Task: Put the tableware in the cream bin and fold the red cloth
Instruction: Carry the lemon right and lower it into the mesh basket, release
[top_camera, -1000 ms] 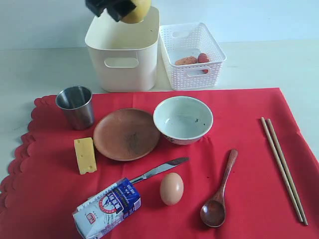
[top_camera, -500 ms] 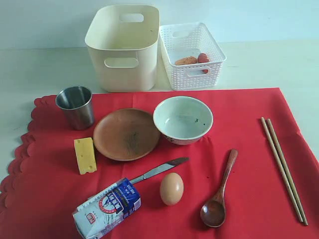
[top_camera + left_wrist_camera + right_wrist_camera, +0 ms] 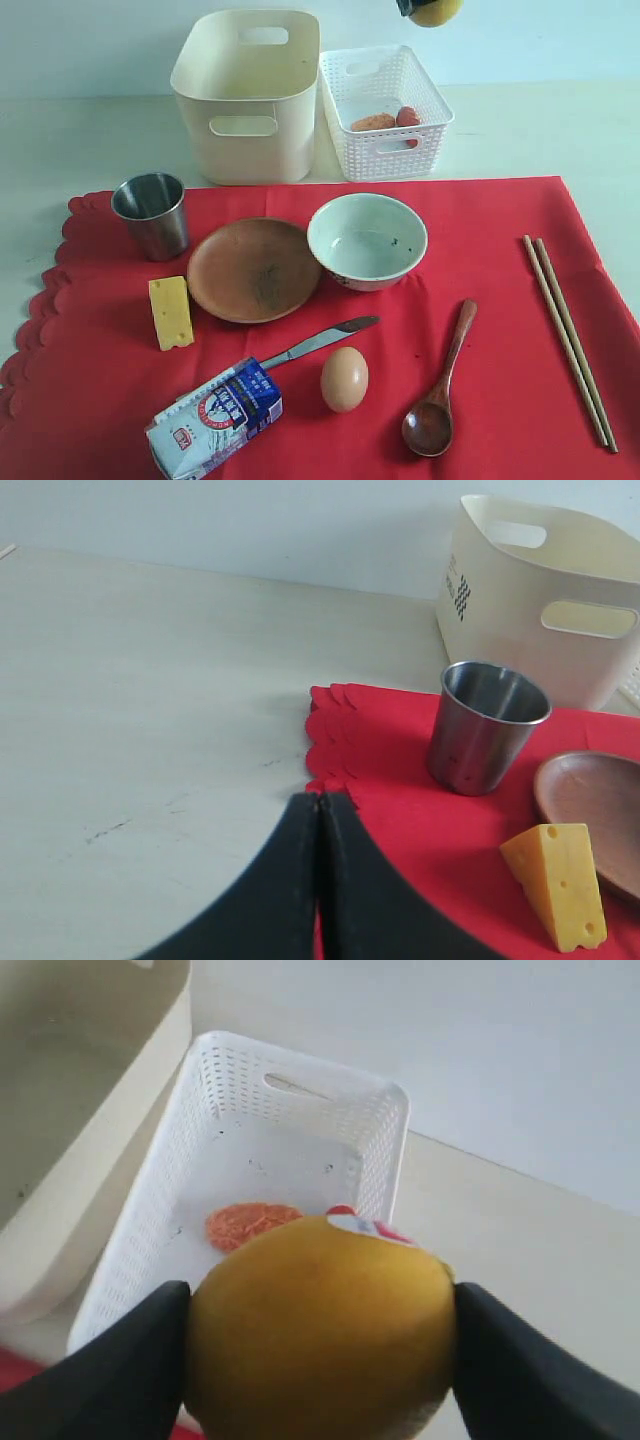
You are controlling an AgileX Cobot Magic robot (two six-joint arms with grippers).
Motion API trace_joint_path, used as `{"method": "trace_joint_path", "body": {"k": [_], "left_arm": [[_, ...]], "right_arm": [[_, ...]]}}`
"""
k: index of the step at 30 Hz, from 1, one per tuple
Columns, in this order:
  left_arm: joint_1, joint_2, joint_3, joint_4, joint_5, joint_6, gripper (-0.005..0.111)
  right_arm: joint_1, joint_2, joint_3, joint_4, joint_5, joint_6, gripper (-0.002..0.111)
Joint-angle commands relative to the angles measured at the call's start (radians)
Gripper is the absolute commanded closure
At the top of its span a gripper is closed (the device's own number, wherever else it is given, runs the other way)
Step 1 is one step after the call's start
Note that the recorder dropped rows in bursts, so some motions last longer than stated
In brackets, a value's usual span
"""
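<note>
Right gripper: I am clamping a round orange-yellow fruit between wide-spread jaws, hanging above the white lattice basket. Left gripper: I am holding it pressed shut on nothing, well above the table, away from the steel cup.

All the tableware is lying on the cloth. None is in the cream bin, which is standing behind the cloth, beside the basket.

How I am judging the handling:
- Cup: light, rigid, slick wall. I am favouring a rim pinch, one finger inside.
- Wooden plate: flat and low, just beside the bowl. I am expecting to need a finger under its free edge.
- Bowl: ceramic, probably the heaviest and the only breakable piece. Rim pinch, gentle release.
- Knife: thin, slippery, handle end running to the milk carton. Whether it is pinned under it I cannot tell.
- Spoon, chopsticks: light. I am planning to grip across mid-handle, and the sticks may roll apart.
- Cloth: limp. I am taking it by the corners, once it is bare.
</note>
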Motion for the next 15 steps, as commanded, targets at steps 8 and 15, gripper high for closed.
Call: {"method": "trace_joint_path", "body": {"k": [8, 15], "left_arm": [[0.002, -0.006, 0.003, -0.007, -0.005, 0.001, 0.107], [0.002, -0.006, 0.003, -0.007, -0.005, 0.001, 0.107]], "right_arm": [[-0.029, 0.193, 0.001, 0.124, -0.233, -0.031, 0.108], [-0.029, 0.311, 0.001, 0.126, -0.289, -0.031, 0.102]]}}
